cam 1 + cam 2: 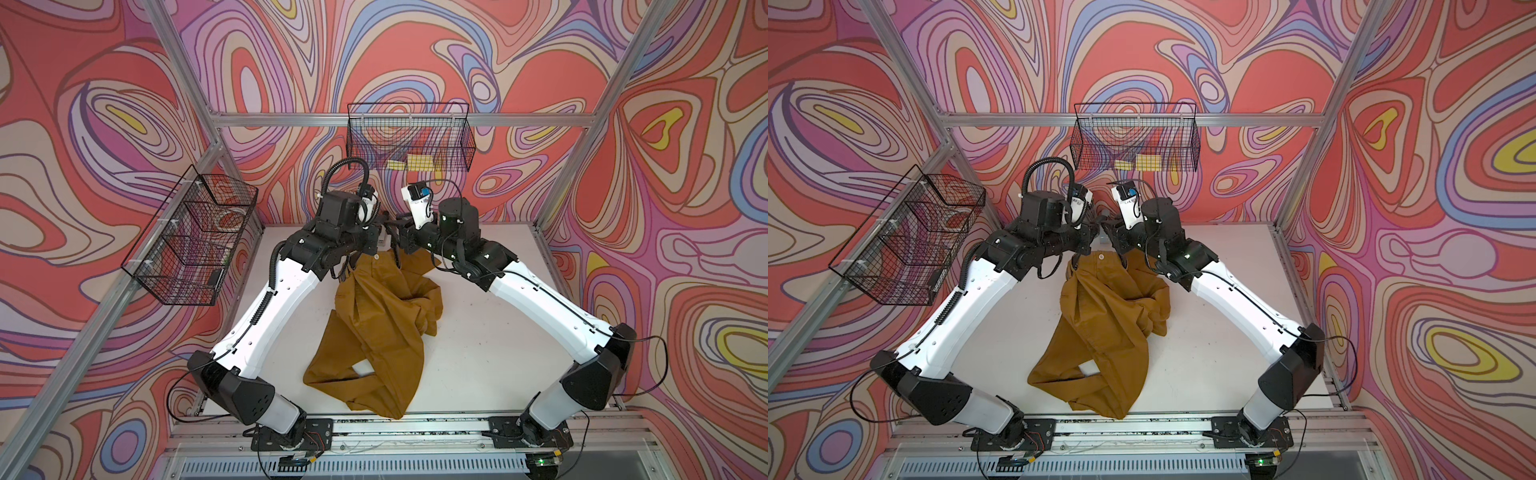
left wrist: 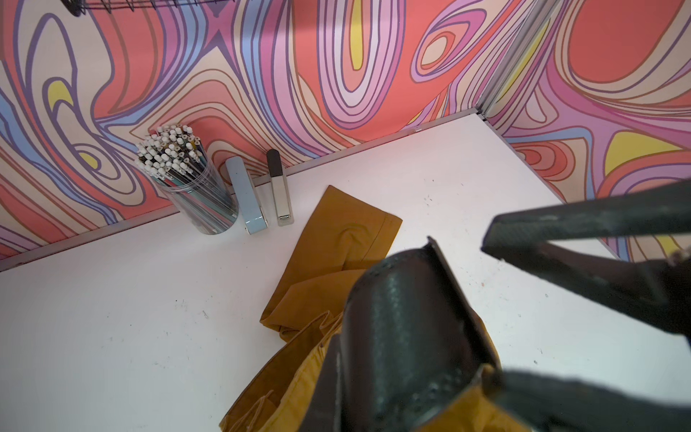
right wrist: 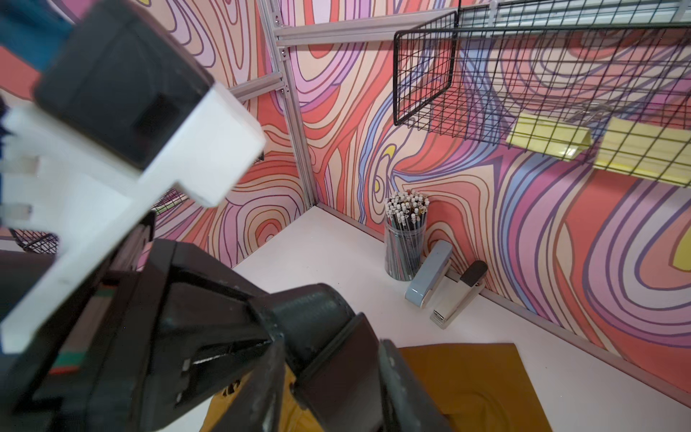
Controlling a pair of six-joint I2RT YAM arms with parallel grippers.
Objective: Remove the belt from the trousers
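Observation:
The mustard trousers (image 1: 374,324) (image 1: 1100,324) lie crumpled mid-table, with the waist and its pale button (image 1: 377,257) at the far end. Both arms meet just above that waist. The black belt (image 2: 396,318) (image 3: 318,310) arches up from the waistband in a stiff loop. My left gripper (image 3: 271,338) is shut on the belt; in its own wrist view the strap hides its fingers. My right gripper (image 3: 332,348) (image 2: 491,310) is open, with one finger on each side of the strap. One fingertip (image 2: 501,381) is at the belt's edge and the other fingertip (image 2: 493,235) stands apart from it.
Against the back wall stand a clear cup of pencils (image 2: 194,194) (image 3: 405,247) and two staplers, one blue-grey (image 2: 246,198) and one beige (image 2: 280,194). A wire basket (image 1: 409,137) with yellow pads hangs on the back wall. Another wire basket (image 1: 191,237) hangs on the left.

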